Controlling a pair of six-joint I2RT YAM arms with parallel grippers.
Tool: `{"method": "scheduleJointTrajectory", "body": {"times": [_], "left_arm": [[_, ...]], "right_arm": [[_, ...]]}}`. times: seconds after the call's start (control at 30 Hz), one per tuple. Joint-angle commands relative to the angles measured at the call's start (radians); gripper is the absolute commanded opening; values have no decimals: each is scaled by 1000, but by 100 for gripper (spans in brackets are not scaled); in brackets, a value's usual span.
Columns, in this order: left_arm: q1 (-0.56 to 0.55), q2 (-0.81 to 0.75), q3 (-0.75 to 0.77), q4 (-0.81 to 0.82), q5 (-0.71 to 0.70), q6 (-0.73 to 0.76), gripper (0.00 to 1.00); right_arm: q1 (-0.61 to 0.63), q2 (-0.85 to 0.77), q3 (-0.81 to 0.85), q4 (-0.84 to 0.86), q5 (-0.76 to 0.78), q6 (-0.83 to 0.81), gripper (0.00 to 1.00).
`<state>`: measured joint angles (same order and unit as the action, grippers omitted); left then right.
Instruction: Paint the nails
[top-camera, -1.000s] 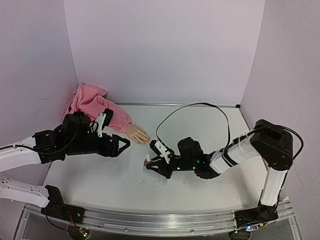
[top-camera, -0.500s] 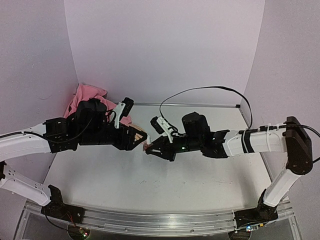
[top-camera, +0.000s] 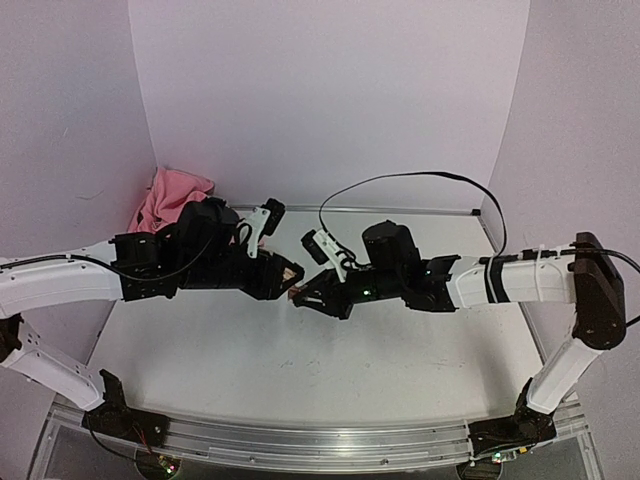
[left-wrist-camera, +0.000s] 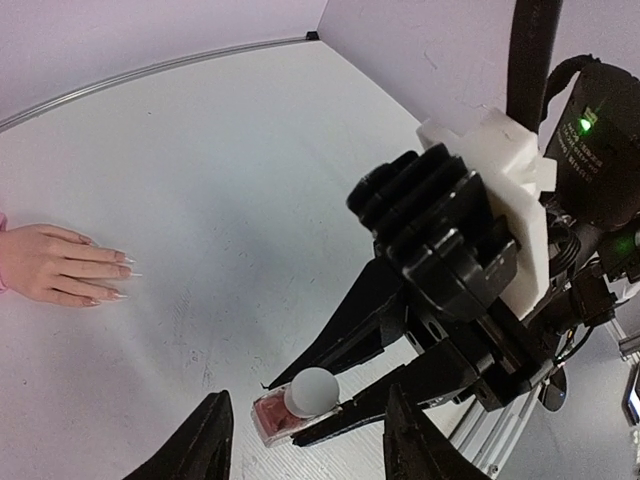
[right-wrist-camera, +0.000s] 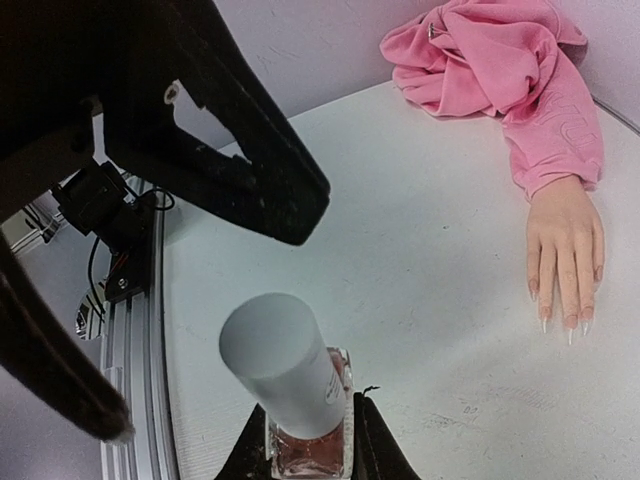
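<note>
White tabletop (top-camera: 300, 370) under long, pale, pointed nails (right-wrist-camera: 570, 325); right hand (right-wrist-camera: 308, 450) pinches the polish bottle (right-wrist-camera: 295, 400), left hand (left-wrist-camera: 308, 395) spread.

long, pointed nails (right-wrist-camera: 570, 322) on a small flesh-coloured dummy hand (right-wrist-camera: 563, 240) that lies flat, palm down, on the white tabletop (right-wrist-camera: 430, 300). the nails are pale and slightly see-through, faintly pink near the base and whitish at the tips. they taper to sharp points that reach well past the fingertips. the fingers are straight and close together, and a pink sleeve (right-wrist-camera: 520, 90) covers the wrist. whether any nail carries polish cannot be told.
</note>
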<state>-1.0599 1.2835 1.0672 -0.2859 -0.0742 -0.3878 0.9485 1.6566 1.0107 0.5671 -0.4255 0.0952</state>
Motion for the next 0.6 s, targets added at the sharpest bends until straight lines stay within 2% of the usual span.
{"method": "scheduleJointTrajectory", "body": {"times": [0.0,0.27,0.57], "left_arm": [[-5,12,63,60,-9,19,50],[-11,56,90,63,-7,34,46],[-18,87,106,63,-16,59,35]], "right_arm": [[5,-61,46,27,-1,11,0],[5,-67,48,27,2,12,0],[6,-73,48,27,2,13,0]]}}
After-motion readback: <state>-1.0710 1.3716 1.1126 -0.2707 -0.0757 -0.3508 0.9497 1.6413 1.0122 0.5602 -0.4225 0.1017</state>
